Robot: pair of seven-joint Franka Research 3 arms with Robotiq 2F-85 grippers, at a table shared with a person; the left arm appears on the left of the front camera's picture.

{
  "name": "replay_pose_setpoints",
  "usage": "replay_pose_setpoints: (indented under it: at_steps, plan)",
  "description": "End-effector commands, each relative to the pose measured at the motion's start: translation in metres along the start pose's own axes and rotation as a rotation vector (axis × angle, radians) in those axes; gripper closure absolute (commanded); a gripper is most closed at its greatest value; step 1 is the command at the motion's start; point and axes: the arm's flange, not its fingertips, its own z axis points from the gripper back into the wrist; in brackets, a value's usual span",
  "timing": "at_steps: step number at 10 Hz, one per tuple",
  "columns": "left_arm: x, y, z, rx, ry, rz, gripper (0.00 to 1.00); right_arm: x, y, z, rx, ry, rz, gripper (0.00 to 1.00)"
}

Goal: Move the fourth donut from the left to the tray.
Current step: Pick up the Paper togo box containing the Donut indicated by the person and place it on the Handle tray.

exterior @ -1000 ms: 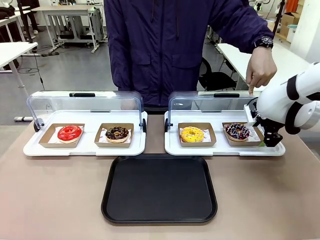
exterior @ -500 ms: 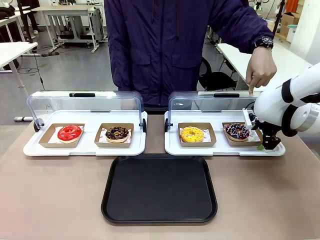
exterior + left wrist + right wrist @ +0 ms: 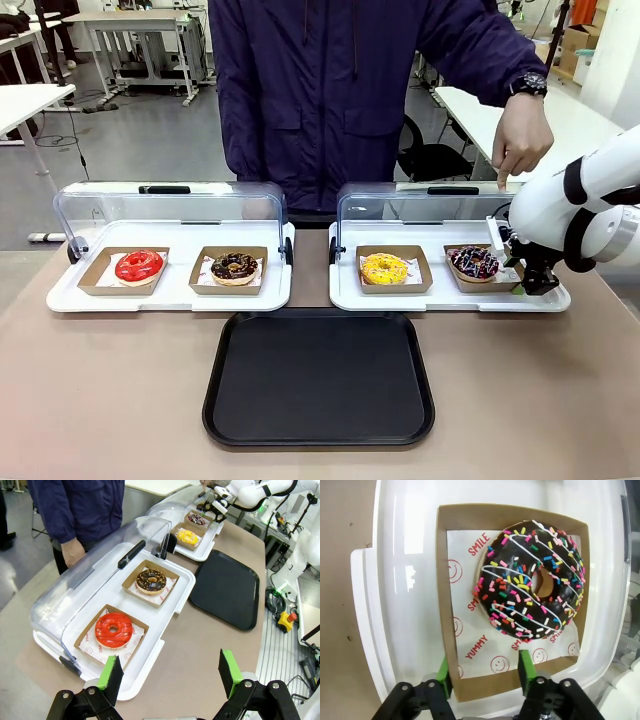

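Brown desk (image 3: pixel 120 400) surface carries two white lidded trays at the far side and the tray (image 3: pixel 318 376), black and bare, in front of them. The fourth donut (image 3: pixel 474 262) sits in its cardboard holder (image 3: pixel 508 284) in the right-hand white tray (image 3: pixel 345 296), beside the yellow-glazed donut (image 3: pixel 384 268); it has not been lifted.

The right tool (image 3: pixel 485 672) straddles the near wall of the holder, one green pad outside and one inside. The jaws stand partly apart; whether they grip the wall cannot be told.

The left tool (image 3: pixel 170 672) hangs released over the desk's left end, grasping nothing.

The person's hand (image 3: pixel 520 140) points down behind the right white tray.

Judged status: approach complete, grasp in progress. Remaining: secure the holder, lift, carry to the black tray, release.
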Motion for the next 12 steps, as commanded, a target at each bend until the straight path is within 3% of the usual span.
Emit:
replay_pose_setpoints:
  at_steps: [1,2,4,12]
  plan:
    - [0.0003,-0.0031,-0.0004,-0.001,-0.009,-0.01,0.0,-0.0032,-0.0056,0.0007,0.024,0.005,0.017,1.0]
    - [0.0003,-0.0031,-0.0004,-0.001,-0.009,-0.01,0.0,-0.0024,-0.0054,0.0014,0.03,0.008,0.021,0.86]
    - [0.0003,-0.0031,-0.0004,-0.001,-0.009,-0.01,0.0,-0.0014,-0.005,0.0041,0.045,0.015,0.03,1.0]
    - [0.0003,-0.0031,-0.0004,-0.001,-0.009,-0.01,0.0,-0.0025,0.0019,-0.0002,0.05,0.008,0.05,1.0]
